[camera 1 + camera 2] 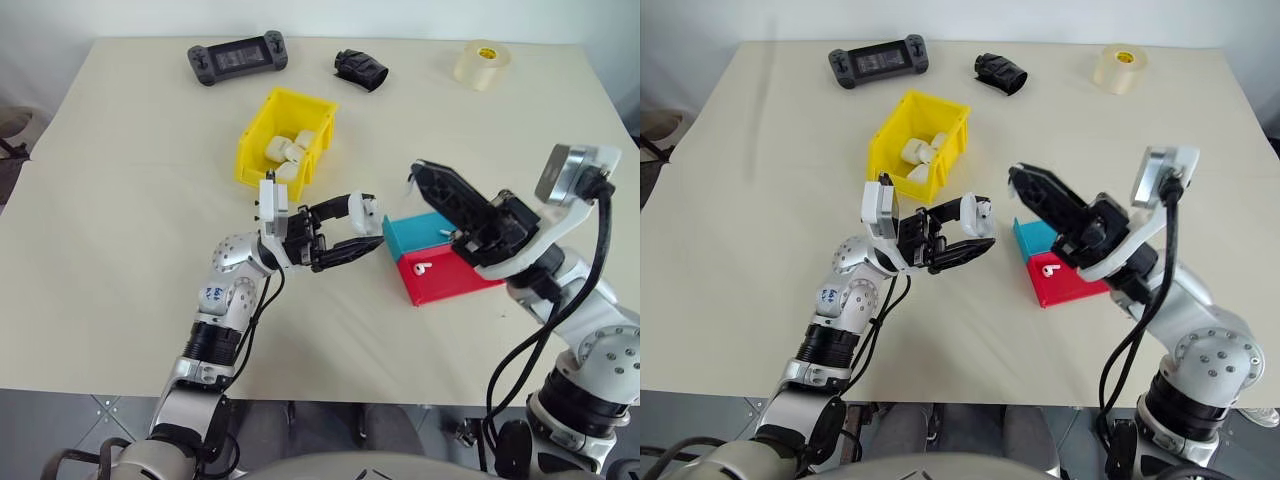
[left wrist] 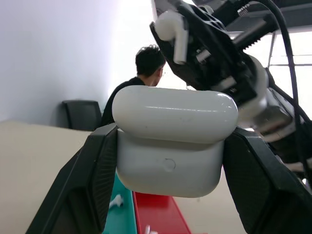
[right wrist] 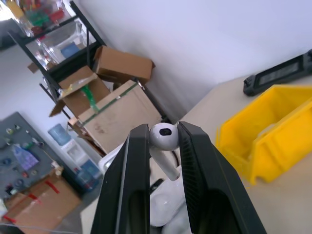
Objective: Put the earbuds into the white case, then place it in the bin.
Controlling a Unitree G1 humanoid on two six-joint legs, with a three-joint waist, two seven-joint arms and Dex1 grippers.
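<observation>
a: head views. left gripper (image 1: pixel 368 232) raised over the tabletop (image 1: pixel 120 200), pointing toward the robot's right, clamped on the white case (image 1: pixel 364 208). lid state not readable from up here.

b: left wrist view settles it. the case sits crosswise between the two black fingers (image 2: pixel 92 180), lid open, tipped back toward the camera, a small round button on the lower half. it also catches the right gripper just beyond the case, with an earbud (image 2: pixel 175 30) pinched at its tip.

a: right gripper (image 1: pixel 1018 178) in the head views: arm folded in, fingers angled up and toward the robot's left, tip near the left gripper but apart from it. the earbud is barely a white speck there.

b: right wrist view has it close: fingers (image 3: pixel 197 161) closed on the earbud's round head, stem hanging between them. white case below and beyond, out of focus.

a: trays?

b: teal tray (image 1: pixel 415 233) and red tray (image 1: pixel 445 280) side by side under the right arm, touching. one more earbud (image 1: pixel 424 268) lies in the red tray. left wrist view shows another in the teal tray (image 2: pixel 115 201).

a: the bin (image 1: pixel 262 125), yellow, stands beyond the left gripper with several white cases inside. far edge of the tabletop: a black game controller (image 1: pixel 237 57), a black strap-like object (image 1: pixel 360 68), a tape roll (image 1: pixel 483 64).

b: a person sits in the background of the left wrist view.
</observation>
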